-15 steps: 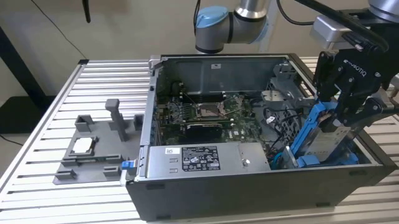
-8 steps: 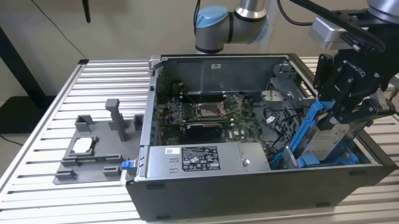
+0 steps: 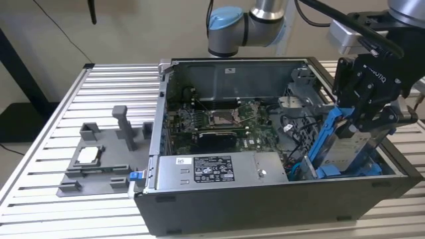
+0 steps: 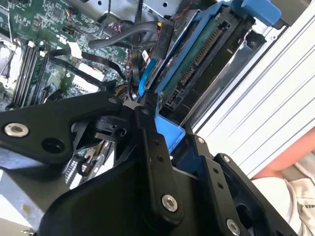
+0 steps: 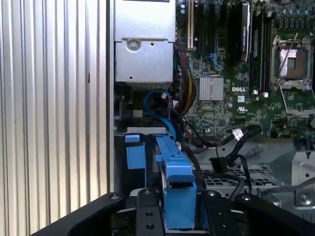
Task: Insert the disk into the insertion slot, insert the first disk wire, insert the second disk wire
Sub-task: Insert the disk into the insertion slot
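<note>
Claw point(image 5: 179, 216) clamped on the disk point(image 3: 352, 142), partway into the computer case point(image 3: 265, 204).
Black cables point(image 5: 218, 164) inside the case look unplugged; toward the exterior view's right the disk stands tilted, lower end in the insertion slot point(image 3: 302, 172), unseated.

**Exterior view.** 1 arm point(image 3: 249, 30) enters at the upper edge of the frame, and its grey joint with a blue cap lies just right of centre. The wrist point(image 3: 401, 12) sits in the upper right corner. Below it, on the exterior view's right, the black claw point(image 3: 362, 130) hangs nearly vertical with its fingertips pointing down. It is clamped on the upper end of the disk point(image 3: 351, 147), which stands on edge and slightly tilted.

**Both wrist views.** The 2 black linkage fingers point(image 5: 147, 211) flank the disk's blue end tab, 1 pressed against each side.
</note>
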